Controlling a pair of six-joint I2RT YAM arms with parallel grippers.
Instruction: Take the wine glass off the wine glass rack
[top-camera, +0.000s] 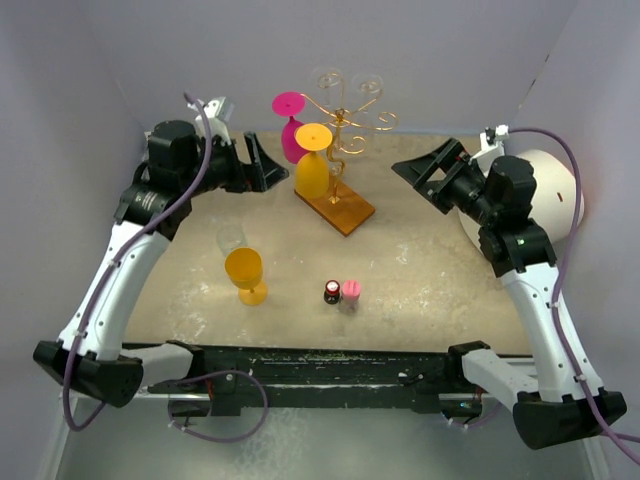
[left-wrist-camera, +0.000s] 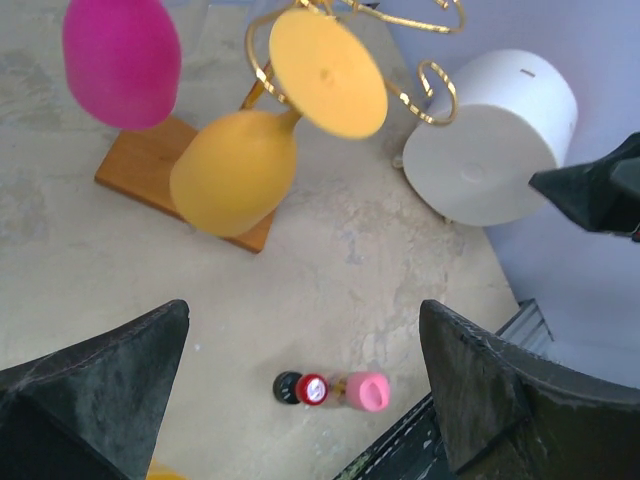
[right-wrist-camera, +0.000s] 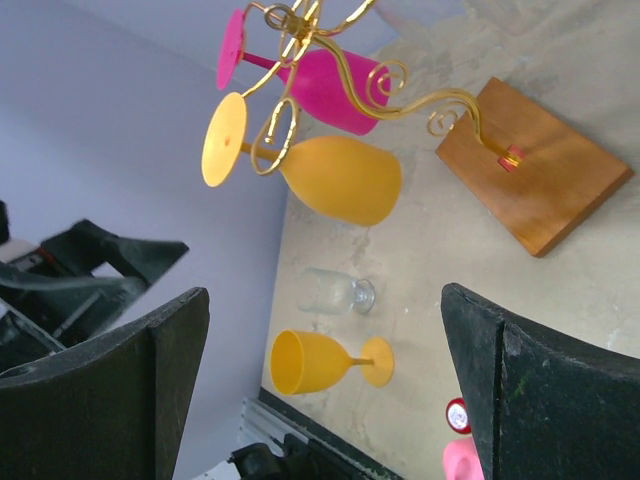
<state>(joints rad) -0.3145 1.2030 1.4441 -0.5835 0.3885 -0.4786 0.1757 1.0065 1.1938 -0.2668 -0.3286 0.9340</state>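
Observation:
The wine glass rack, gold wire scrolls (top-camera: 345, 118) on a brown wooden base (top-camera: 343, 208), stands at the back centre. A yellow wine glass (top-camera: 311, 172) and a magenta wine glass (top-camera: 289, 125) hang upside down from it, and two clear glasses (top-camera: 326, 80) hang at the back. My left gripper (top-camera: 258, 165) is open and empty, left of the rack, apart from it. My right gripper (top-camera: 425, 170) is open and empty, right of the rack. The left wrist view shows the yellow glass (left-wrist-camera: 235, 170), the magenta glass (left-wrist-camera: 122, 60) and the base (left-wrist-camera: 150, 165) beyond its open gripper (left-wrist-camera: 305, 390). The right wrist view shows the same yellow glass (right-wrist-camera: 340, 178) and magenta glass (right-wrist-camera: 325, 85) past its open gripper (right-wrist-camera: 320, 390).
A second yellow wine glass (top-camera: 245, 272) and a clear glass (top-camera: 231, 238) stand on the table at front left. Two small bottles, red-capped (top-camera: 332, 292) and pink-capped (top-camera: 350, 293), stand at front centre. A white cylinder (top-camera: 548, 195) sits at the right, behind the right arm.

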